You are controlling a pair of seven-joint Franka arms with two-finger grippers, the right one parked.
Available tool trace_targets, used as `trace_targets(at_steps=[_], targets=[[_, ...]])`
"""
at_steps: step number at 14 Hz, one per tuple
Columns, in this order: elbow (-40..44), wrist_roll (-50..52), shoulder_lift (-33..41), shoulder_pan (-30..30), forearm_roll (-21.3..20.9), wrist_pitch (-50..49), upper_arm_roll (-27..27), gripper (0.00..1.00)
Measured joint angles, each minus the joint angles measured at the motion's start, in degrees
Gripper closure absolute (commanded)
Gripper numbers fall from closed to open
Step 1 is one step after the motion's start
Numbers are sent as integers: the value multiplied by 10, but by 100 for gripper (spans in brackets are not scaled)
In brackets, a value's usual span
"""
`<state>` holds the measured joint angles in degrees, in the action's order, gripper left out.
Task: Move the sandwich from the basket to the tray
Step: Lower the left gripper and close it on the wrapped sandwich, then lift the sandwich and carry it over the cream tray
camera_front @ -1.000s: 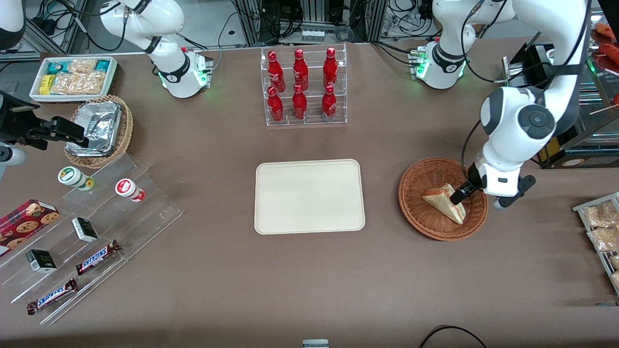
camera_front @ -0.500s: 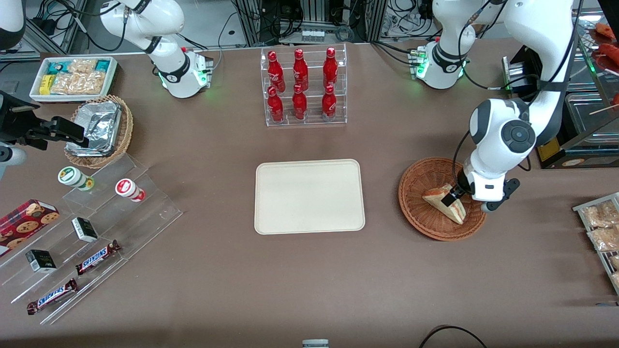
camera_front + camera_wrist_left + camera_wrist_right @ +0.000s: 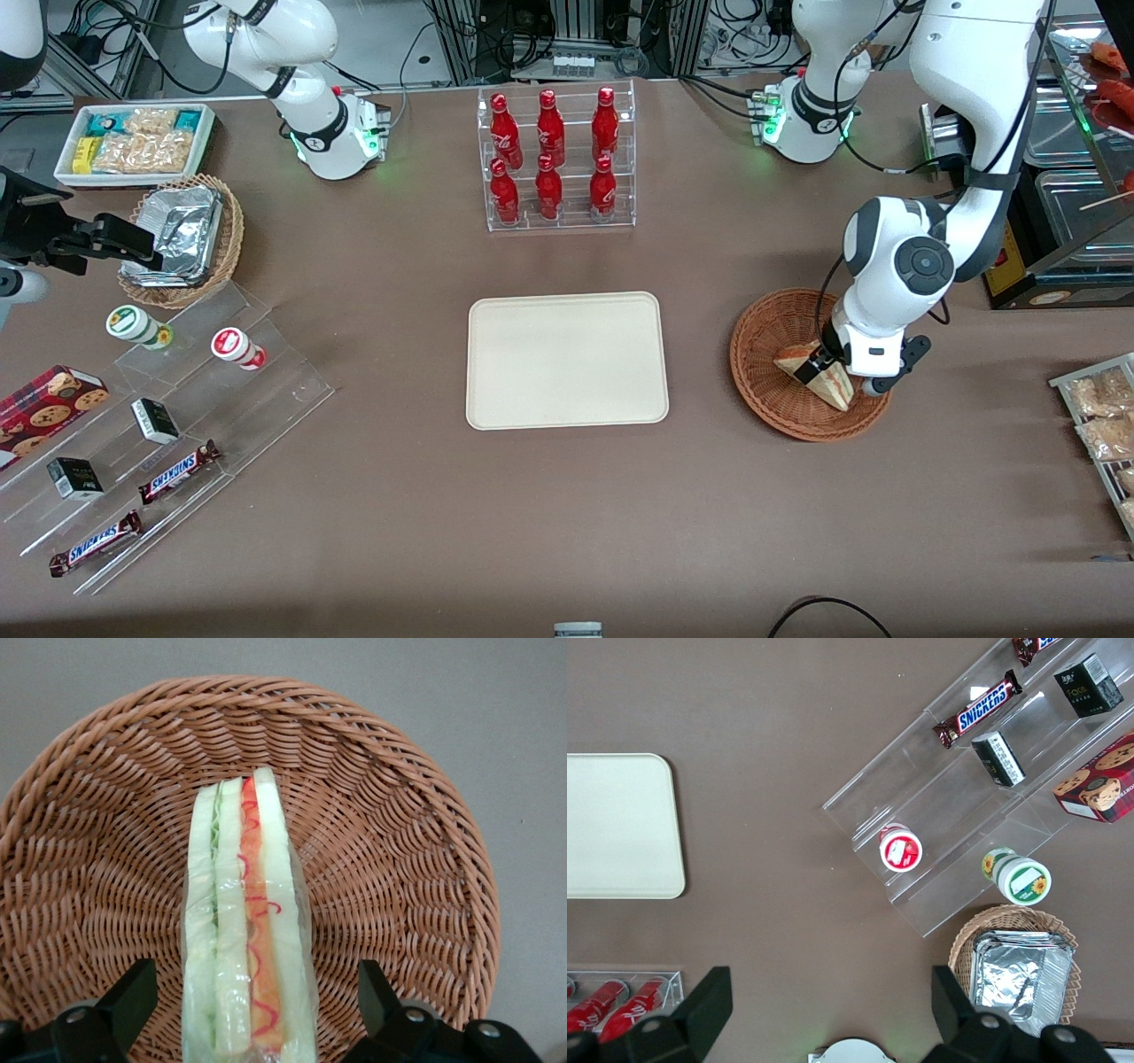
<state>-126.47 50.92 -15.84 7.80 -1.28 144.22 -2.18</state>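
Note:
The sandwich [image 3: 819,379], a wrapped white-bread wedge with red and green filling, lies in the reddish-brown wicker basket [image 3: 767,332] toward the working arm's end of the table. In the left wrist view the sandwich [image 3: 248,930] runs between my two black fingers [image 3: 133,997], which stand wide apart on either side without touching it, over the basket's weave [image 3: 399,859]. My gripper [image 3: 824,368] is open, low over the sandwich inside the basket. The cream tray [image 3: 567,359] lies bare at the table's middle, also in the right wrist view [image 3: 616,826].
A clear rack of red bottles [image 3: 554,159] stands farther from the camera than the tray. A tan wicker basket with foil [image 3: 182,237], a white snack bin [image 3: 133,142] and acrylic steps with snacks [image 3: 159,425] lie toward the parked arm's end. Snack packets [image 3: 1099,412] lie near the basket.
My gripper has moved almost straight down, now straddling the sandwich. The sandwich has not moved.

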Motion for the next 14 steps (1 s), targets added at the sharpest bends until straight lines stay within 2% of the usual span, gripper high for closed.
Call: trace_targets(at_steps=[1,2,3,4,9,11,14], targets=[[0,0,-3,0,0,1,0,56],[0,0,-6,0,0,1,0,78],[0,1,-8,0,0,2,0,94],[0,1,-9,0,0,2,0,100],[15,0,3,1,0,-35,0,100],[50,-1,24,11,0,-92,-3,100],[158,-1,35,50,0,-235,-7,100]])
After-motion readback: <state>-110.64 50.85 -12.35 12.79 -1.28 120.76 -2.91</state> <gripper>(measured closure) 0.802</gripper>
